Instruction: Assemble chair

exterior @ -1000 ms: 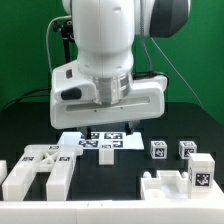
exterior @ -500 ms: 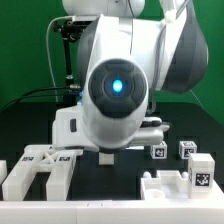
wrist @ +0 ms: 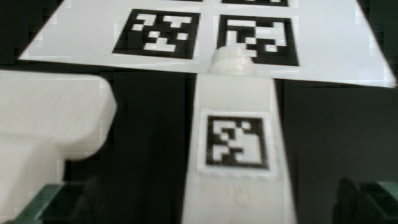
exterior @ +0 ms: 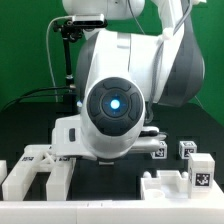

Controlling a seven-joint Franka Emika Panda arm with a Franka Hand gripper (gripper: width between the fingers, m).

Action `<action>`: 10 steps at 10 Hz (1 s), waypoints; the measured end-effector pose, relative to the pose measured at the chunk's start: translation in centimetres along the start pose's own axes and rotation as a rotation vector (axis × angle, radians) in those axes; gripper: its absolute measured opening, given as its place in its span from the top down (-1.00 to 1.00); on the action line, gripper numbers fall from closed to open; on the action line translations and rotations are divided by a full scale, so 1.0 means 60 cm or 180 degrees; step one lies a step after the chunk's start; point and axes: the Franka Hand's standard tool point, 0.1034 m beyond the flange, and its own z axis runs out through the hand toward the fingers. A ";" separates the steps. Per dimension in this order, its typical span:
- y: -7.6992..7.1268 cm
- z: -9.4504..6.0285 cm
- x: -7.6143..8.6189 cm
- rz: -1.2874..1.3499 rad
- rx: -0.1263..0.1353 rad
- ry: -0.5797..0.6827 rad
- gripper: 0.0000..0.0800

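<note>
Black tabletop (wrist: pixel 329 130) is carrying a tagged leg bar (wrist: pixel 235 130) beside the marker board (wrist: pixel 196 35); gripper (wrist: pixel 205 204) is hovering above, jaws gaping wide, empty.

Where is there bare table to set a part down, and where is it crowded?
Bare black table shows between the slotted white part and the stepped white part. In the wrist view, a bare strip runs beside the leg bar. The small cubes and tagged block crowd the exterior view's right.
</note>
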 end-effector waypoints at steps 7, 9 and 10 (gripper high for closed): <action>0.006 0.001 0.001 0.0015 0.0016 -0.0003 0.29; 0.006 0.001 0.001 0.0015 0.0016 -0.0003 0.29; 0.006 0.001 0.001 0.0015 0.0016 -0.0003 0.29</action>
